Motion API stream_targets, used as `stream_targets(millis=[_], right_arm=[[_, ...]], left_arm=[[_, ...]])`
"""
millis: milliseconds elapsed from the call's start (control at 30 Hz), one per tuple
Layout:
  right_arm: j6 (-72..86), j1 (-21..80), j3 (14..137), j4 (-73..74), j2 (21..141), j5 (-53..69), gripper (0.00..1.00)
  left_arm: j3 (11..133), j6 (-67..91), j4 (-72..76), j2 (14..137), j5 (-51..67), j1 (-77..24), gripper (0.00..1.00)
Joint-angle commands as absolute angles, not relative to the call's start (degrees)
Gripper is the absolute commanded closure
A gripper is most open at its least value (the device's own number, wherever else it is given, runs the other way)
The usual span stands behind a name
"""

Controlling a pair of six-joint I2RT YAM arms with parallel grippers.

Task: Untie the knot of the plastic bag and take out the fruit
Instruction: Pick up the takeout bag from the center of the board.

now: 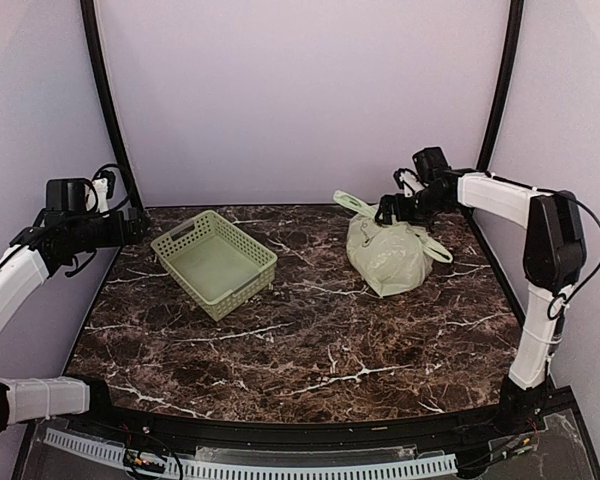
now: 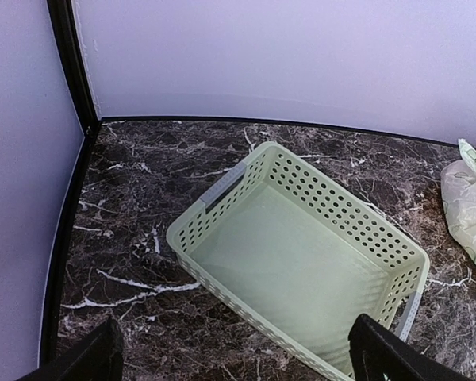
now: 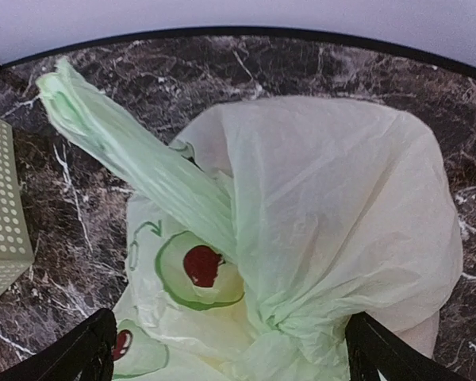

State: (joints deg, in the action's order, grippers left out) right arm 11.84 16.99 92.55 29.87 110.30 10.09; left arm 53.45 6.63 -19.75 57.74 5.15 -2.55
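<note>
Items as I see them from the console:

1. Counter [image 1: 310, 340]: dark marble pattern, white veins.
2. Bag [image 1: 388, 255]: pale green film, bulging, sitting toward the rear right corner of the counter. It is printed with green motifs with red centres.
3. Knot [image 3: 289, 317]: bunched at the bag's top and tied. One handle [image 3: 135, 151] sticks out from it toward the rear edge.
4. Fruit: hidden by the film; I cannot make out any piece.
5. Basket [image 1: 215, 262]: rigid, pale green, perforated walls. It sits on the rear left part of the counter, skewed to the edges and well apart from the bag.
6. Right gripper [image 1: 388, 212]: over the bag's top, jaws spread wide with the knot lying between them. It grips nothing; I cannot tell whether a finger [image 3: 91, 353] brushes the film.
7. Left gripper [image 2: 238, 349]: raised above the left edge, aimed at the basket. Its jaws are spread wide and hold nothing.
</note>
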Motion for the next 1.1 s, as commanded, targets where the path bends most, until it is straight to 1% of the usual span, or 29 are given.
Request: stream_targets(millis=[0,67,100,167,200,267,333,367,433,600,700,800,867,1000,1067], right_arm=[[11.0,17.8,94.2,31.8,114.3,6.7,0.01],[10.9,17.8,94.7,31.9,115.9,6.2,0.02],[11.0,17.8,94.7,31.4,116.5,5.6,0.04],[11.4,17.8,93.9,29.9,116.8,3.5,0.12],[11.5,17.8,93.2,28.6,116.4,2.7,0.2],[11.6,17.8,91.1,25.8,115.1,2.0,0.39],[11.7,17.8,89.2,23.0,113.3,2.5,0.7],[11.5,17.8,88.3,21.5,112.3,3.3,0.82],[11.3,17.8,86.5,19.0,109.6,4.6,1.0],[9.1,17.8,82.1,13.7,102.9,9.7,1.0],[6.9,17.8,79.3,10.8,98.0,14.3,1.0],[4.5,17.8,78.4,11.0,94.2,19.4,1.0],[2.1,17.8,78.2,12.1,92.2,25.1,1.0],[0.4,18.0,77.6,14.8,88.8,36.8,1.0],[-1.9,19.0,76.5,15.6,87.1,39.6,1.0]], left_arm=[[52.7,6.2,-19.5,57.8,5.9,-2.9,0.01],[52.6,6.3,-19.3,57.8,6.4,-2.9,0.01],[52.5,6.4,-19.3,57.8,6.7,-2.9,0.01],[52.3,6.7,-19.0,57.6,7.0,-2.9,0.01],[52.1,6.8,-18.9,57.5,7.0,-2.9,0.01],[51.8,7.1,-18.6,57.3,7.0,-2.9,0.01],[51.5,7.3,-18.2,57.2,7.2,-2.9,0.01],[51.5,7.5,-18.1,57.2,7.7,-2.9,0.01],[51.4,7.6,-17.7,57.1,8.3,-2.8,0.01],[50.8,8.5,-16.5,57.1,9.3,-2.8,0.02],[50.6,8.3,-15.3,57.2,11.8,-3.0,0.05],[50.8,7.6,-13.8,57.8,13.6,-4.5,0.06],[51.7,7.2,-13.5,58.5,14.9,-6.2,0.07],[56.0,7.4,-12.8,60.9,20.6,-8.7,0.07],[58.1,7.7,-12.1,62.0,22.8,-9.7,0.07]])
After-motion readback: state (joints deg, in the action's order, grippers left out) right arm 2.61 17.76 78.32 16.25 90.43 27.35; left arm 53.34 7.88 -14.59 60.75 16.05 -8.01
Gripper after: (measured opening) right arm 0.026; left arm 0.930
